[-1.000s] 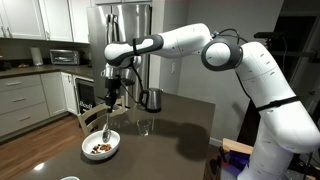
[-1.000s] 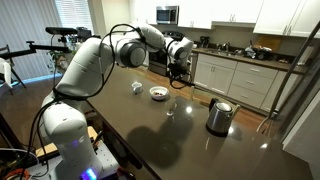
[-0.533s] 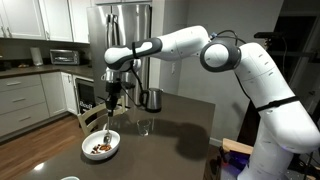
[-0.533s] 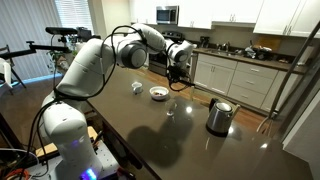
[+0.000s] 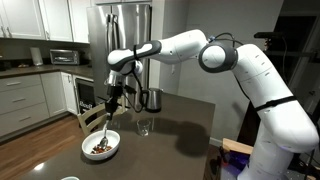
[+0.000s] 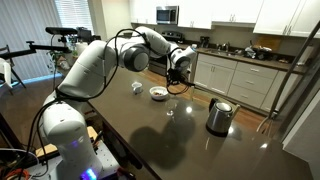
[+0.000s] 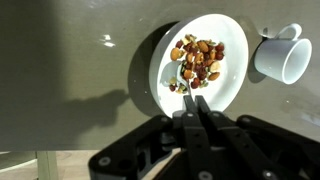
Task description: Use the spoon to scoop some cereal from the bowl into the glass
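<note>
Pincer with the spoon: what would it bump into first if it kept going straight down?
Probably the cereal in the white bowl. The pincer, shut on the spoon, points down at it at a slant; the spoon's tip would arrive first. It hangs roughly a hand's length above the table.

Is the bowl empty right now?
No, a pile of brown and reddish cereal lies in the white bowl in the wrist view.
</note>
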You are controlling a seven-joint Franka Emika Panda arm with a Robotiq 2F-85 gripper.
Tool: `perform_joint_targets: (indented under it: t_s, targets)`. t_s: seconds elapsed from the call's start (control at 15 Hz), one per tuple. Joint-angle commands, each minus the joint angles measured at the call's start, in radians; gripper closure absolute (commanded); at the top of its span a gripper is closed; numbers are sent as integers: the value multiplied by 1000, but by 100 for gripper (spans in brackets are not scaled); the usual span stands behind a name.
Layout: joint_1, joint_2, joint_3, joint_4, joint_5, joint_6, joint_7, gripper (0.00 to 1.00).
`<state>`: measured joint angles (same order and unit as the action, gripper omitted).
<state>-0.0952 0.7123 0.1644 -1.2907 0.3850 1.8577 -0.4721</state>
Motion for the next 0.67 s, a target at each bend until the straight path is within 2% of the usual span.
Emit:
perform_joint_targets:
  t_s: [0.0,0.6]
  targets:
    - [-32,5,38,-35,67,26,-42,99]
    - [-76,40,79,-66,219,15,-122,99]
